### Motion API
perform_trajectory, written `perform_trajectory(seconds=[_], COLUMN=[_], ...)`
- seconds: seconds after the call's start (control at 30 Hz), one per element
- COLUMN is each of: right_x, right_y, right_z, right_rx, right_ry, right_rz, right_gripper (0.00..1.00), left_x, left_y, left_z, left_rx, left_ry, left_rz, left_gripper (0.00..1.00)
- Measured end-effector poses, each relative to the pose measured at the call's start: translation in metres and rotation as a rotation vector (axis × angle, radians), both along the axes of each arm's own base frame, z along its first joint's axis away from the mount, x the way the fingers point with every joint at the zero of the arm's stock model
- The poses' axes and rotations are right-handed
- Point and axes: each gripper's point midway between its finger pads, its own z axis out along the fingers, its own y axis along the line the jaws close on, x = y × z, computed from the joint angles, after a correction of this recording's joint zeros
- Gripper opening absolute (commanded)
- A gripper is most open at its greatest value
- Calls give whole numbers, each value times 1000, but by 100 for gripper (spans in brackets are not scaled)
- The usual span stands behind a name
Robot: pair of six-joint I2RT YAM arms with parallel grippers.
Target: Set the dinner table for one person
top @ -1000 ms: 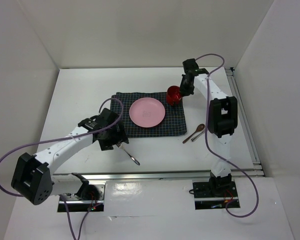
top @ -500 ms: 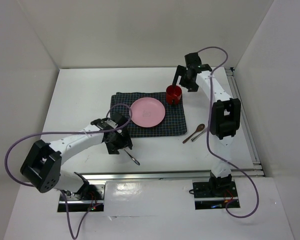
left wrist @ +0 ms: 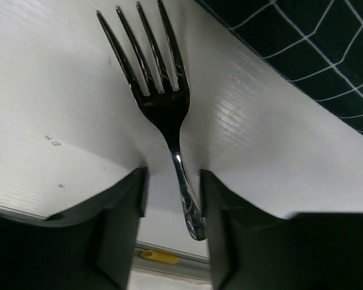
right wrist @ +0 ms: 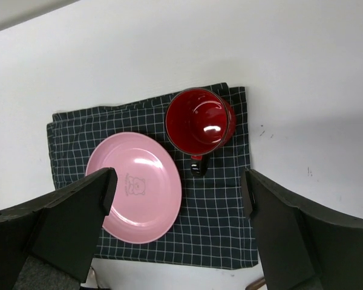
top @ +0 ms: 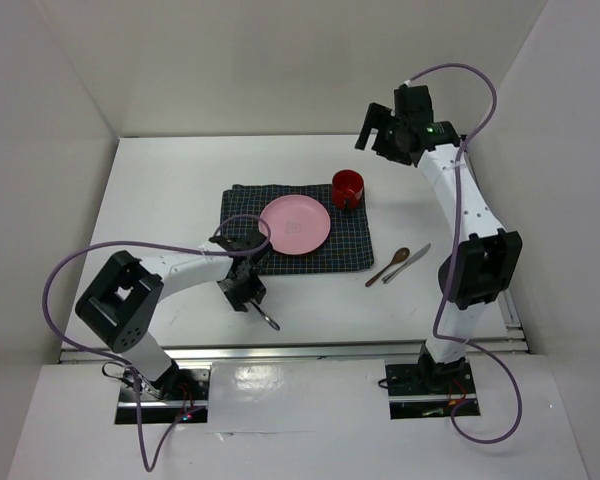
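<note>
White dinner table (left wrist: 60,90) just beneath left claw (left wrist: 173,181), fork (left wrist: 161,112) between its jaws.

bright, even light from above; shadows on the white surface (top: 160,190) are soft and faint. a small glare spot sits inside the red mug (right wrist: 199,124). the fork (left wrist: 160,103) is sharp, gleaming along its handle.
</note>
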Motion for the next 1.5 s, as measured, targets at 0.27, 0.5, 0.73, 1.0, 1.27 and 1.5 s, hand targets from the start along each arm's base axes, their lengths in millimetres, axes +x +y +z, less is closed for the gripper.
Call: perform_trajectory(seconds=[0.27, 0.5, 0.73, 1.0, 1.27, 1.5], right_x=[-9, -23, -62, -117, -172, -193], right_y=[-3, -9, -21, -40, -57, -57], right_z=[-10, -18, -10, -11, -24, -67], right_rx=[-19, -41, -42, -37, -24, -11], right_ry=[27, 53, 49, 52, 85, 199], right_rz=[5, 3, -7, -39, -78, -94], right_gripper=[96, 96, 98, 98, 98, 96], left_x=[-3, -9, 47, 159, 189, 208], left_y=[6, 33, 34, 9, 41, 46], left_z=[8, 66, 136, 131, 64, 51], left_rx=[28, 66, 195, 365, 364, 328], left_ry=[-14, -169, -307, -268, -84, -91], left_rz=[49, -83, -317, -459, -526, -536], left_gripper=[0, 0, 0, 0, 0, 0])
